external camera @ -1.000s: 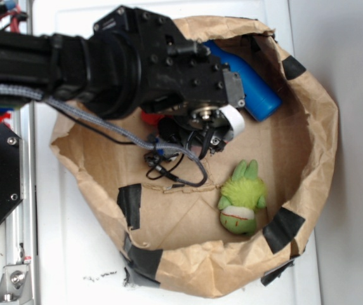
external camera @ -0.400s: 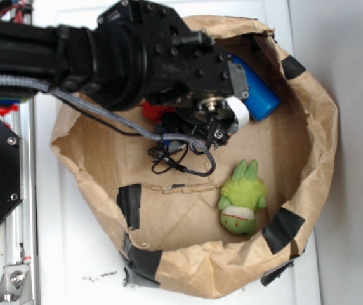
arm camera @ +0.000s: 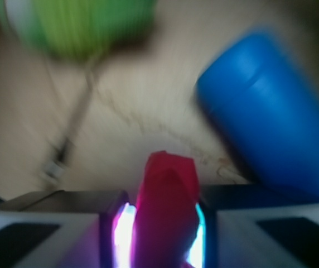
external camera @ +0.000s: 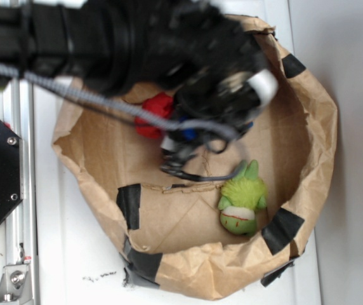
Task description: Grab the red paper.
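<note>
red paper [arm camera: 166,209]: sits between my two fingers in the wrist view, upper end poking out past the tips. In the exterior view it shows as a red patch [external camera: 155,115] at the left edge of my arm, inside the paper bag basin [external camera: 324,136].
jaws: clamped on the red paper, pads on both its sides. Frames are blurred, so I can't judge how deep the bite is.
gripper [arm camera: 162,234]: low in the wrist view, lit pads either side of the wad.
handling: crumpled paper, so I judge it light and soft; it will crush rather than slip. Grip across the bulk of the wad, not a loose flap, or it may tear or unfold out.
blue bottle [arm camera: 271,117]: just beside the wad's far end, to the right in the wrist view, apart from it.
green plush toy [external camera: 242,198]: on the basin floor, well clear of the wad.
cable [external camera: 197,171]: hangs under my wrist, near the toy; snag risk.
</note>
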`<state>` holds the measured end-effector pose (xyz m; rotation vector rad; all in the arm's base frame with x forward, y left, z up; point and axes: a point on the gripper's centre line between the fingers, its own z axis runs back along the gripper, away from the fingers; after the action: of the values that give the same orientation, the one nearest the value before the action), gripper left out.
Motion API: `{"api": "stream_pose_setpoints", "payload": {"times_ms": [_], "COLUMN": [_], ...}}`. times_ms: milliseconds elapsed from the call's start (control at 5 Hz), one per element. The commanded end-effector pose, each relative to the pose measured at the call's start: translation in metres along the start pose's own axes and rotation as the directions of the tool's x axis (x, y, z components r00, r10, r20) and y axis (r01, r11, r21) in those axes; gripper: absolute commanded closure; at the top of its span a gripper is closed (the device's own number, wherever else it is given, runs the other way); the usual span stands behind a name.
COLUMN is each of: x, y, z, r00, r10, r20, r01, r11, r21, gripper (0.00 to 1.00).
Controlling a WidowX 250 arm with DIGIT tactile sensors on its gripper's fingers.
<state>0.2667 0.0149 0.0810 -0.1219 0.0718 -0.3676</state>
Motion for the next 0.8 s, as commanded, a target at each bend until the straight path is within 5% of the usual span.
{"api": "stream_pose_setpoints", "payload": {"times_ms": [0,200,600], "x": [0.030,0.025,0.014], "y": [-0.010,-0.018,-0.026], "z": [0.052,0.054,0.058], "r00": [0.907,0.891,0.920], "r10": [0.421,0.436,0.335], "r20": [0.016,0.126,0.205], "r01": [-0.422,-0.448,-0.358], "r11": [0.905,0.889,0.930], "r21": [0.055,0.094,0.088], "gripper": [1.00,1.00,1.00]}}
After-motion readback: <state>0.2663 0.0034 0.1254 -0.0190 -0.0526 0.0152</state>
